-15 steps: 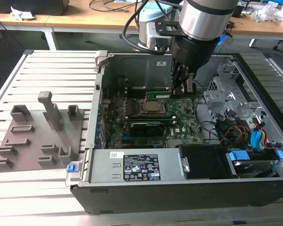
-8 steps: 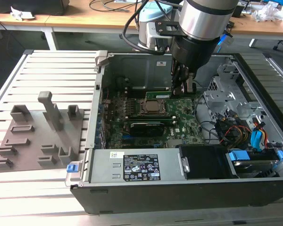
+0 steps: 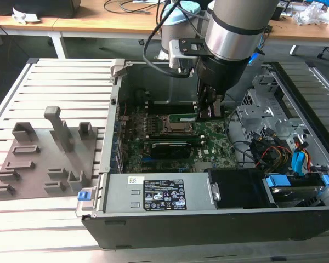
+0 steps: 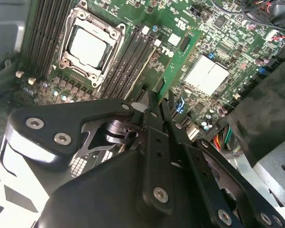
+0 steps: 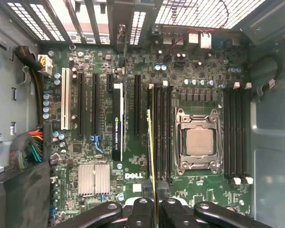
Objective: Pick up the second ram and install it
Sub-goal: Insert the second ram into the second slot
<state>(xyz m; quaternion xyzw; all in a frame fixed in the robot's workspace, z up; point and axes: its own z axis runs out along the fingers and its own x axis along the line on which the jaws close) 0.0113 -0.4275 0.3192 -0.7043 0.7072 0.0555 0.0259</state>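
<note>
The gripper (image 4: 160,99) is lowered into the open computer case (image 3: 153,230), and its jaws are clamped on one short end of the second ram (image 4: 180,59), a narrow green stick with dark chips. In the first wrist view the stick (image 5: 151,152) appears edge-on, as a thin line lying along the memory slots (image 5: 162,133) just beside the processor socket (image 5: 199,142). I judge it is held this way so that its long edge stays parallel to a slot and can go straight down. In the second wrist view it seems to stand a little above the motherboard (image 5: 80,147). Whether its lower edge already touches a slot I cannot tell. The gray fixture plate (image 3: 38,164) lies outside the case, on the exterior view's left, well apart from the gripper.
</note>
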